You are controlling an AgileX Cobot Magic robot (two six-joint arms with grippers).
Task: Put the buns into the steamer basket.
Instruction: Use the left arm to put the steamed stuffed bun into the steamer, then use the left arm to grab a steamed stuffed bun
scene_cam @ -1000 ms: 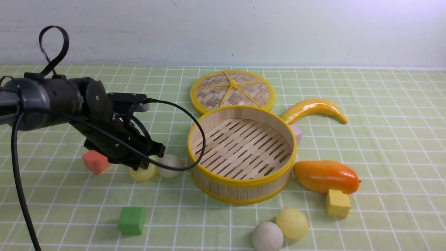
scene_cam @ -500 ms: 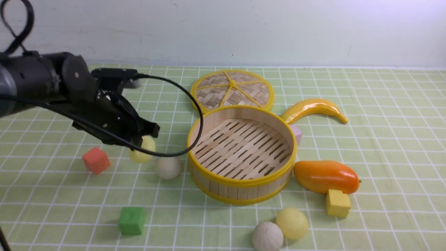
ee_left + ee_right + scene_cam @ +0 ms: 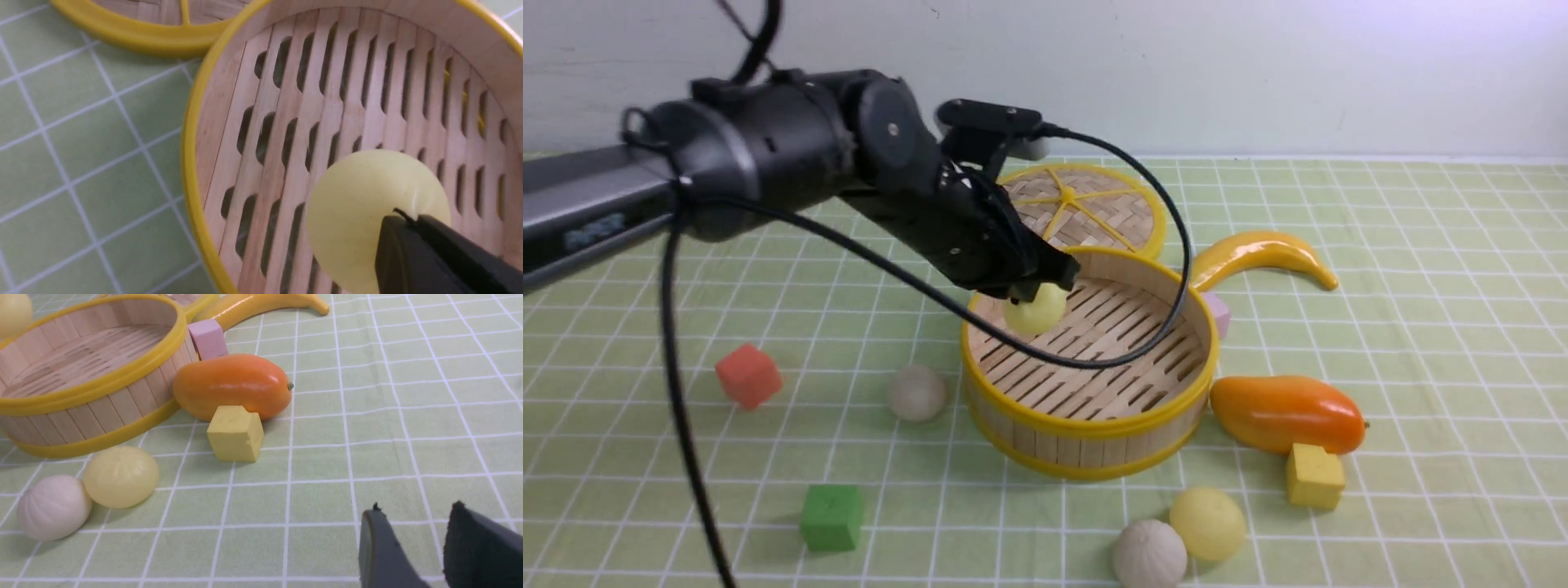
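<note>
Buns are the job here, and I've got one pale yellow bun (image 3: 1035, 309) pinched in my left gripper (image 3: 1036, 296), hanging over the steamer basket (image 3: 1086, 420) in the front view. None sits on the slats that I can see. One off-white bun (image 3: 916, 393) is on the desk (image 3: 1013, 531) just beside the basket on my left, and another off-white one (image 3: 1150, 554) is by the second yellow bun (image 3: 1207, 523), nearer me. For the drop, I'd bring this one a bit further in from the rim, lower it close to the floor and only then ease the fingers apart, so it doesn't roll. I'd also watch that loose cable looping over the basket.

Left wrist view: the tips look narrow, nipping just a bit of the bun (image 3: 376, 216), so I'd go gently, since a small pinch like that could slip. It's smooth, matte and round, plain pale yellow, with the slotted wood behind it.

Right wrist view: my right gripper (image 3: 412, 510) stands apart with nothing between the fingers. The off-white bun (image 3: 55, 507) shows soft pleats running down its sides, and the yellow one (image 3: 121, 476) touching it looks like a slightly squat ball.
</note>
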